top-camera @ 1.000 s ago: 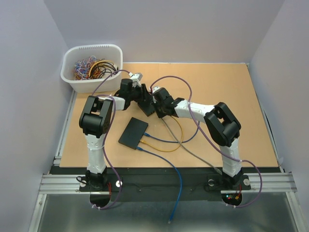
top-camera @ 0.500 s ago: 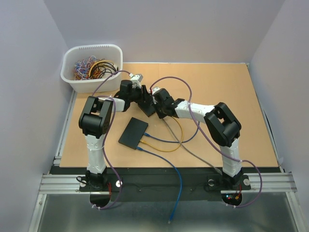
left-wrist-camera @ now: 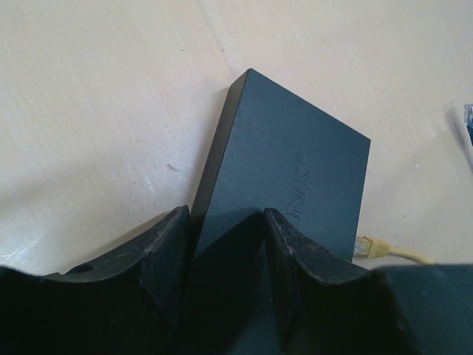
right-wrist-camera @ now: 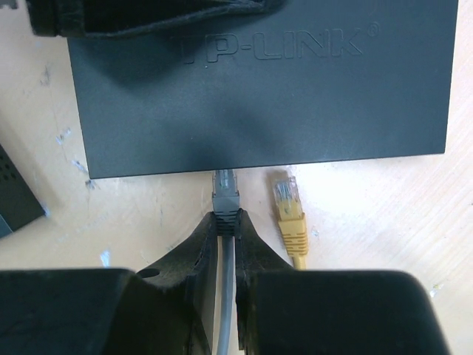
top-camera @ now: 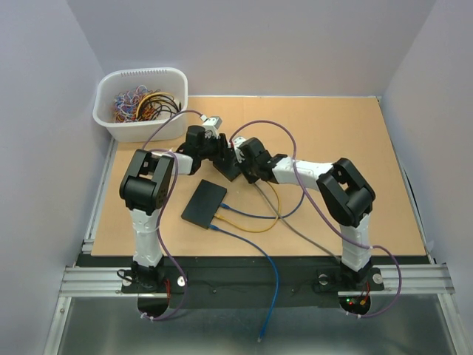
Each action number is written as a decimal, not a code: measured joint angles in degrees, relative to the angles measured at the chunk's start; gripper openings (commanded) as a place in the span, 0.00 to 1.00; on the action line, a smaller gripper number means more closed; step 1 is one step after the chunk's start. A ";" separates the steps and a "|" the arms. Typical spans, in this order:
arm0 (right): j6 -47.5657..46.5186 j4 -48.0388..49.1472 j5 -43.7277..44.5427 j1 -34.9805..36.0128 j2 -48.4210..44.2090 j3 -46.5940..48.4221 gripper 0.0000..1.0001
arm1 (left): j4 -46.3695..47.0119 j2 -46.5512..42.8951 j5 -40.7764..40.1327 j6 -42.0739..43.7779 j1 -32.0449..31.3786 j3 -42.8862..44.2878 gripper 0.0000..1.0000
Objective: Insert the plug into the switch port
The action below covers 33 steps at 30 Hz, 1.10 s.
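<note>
A black TP-LINK switch (right-wrist-camera: 259, 96) lies on the tan table, and its port edge faces my right gripper. My left gripper (left-wrist-camera: 225, 214) is shut on the switch (left-wrist-camera: 295, 163) at its far end. In the top view the switch (top-camera: 228, 166) sits between the two wrists. My right gripper (right-wrist-camera: 227, 214) is shut on the grey plug (right-wrist-camera: 225, 188) by its boot. The plug's tip meets the switch's near edge; the port itself is hidden. The grey cable runs back between the fingers.
A loose yellow plug (right-wrist-camera: 288, 211) lies just right of the grey one. A second black box (top-camera: 203, 203) with blue and yellow cables sits nearer the arm bases. A white bin (top-camera: 140, 103) of cables stands at the far left. A blue cable (top-camera: 259, 251) trails off the front edge.
Both arms have shifted slightly together with the switch and the plug. Neither grip has changed.
</note>
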 measured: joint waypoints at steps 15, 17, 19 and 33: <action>-5.11 4.66 -3.91 -0.48 -1.25 -3.48 0.01 | 6.01 0.02 -0.46 0.46 -1.03 -2.99 0.52; -4.87 5.66 -3.91 -0.57 -1.20 -3.67 0.00 | 7.30 0.02 -0.68 0.55 -1.03 -3.80 0.52; -4.66 6.34 -3.93 -0.70 -1.11 -3.69 0.01 | 8.46 0.02 -0.98 0.72 -1.03 -4.35 0.52; -1.33 10.19 -4.44 -1.70 -0.02 -3.54 0.00 | 15.34 2.14 -1.16 1.46 -1.03 -5.11 0.56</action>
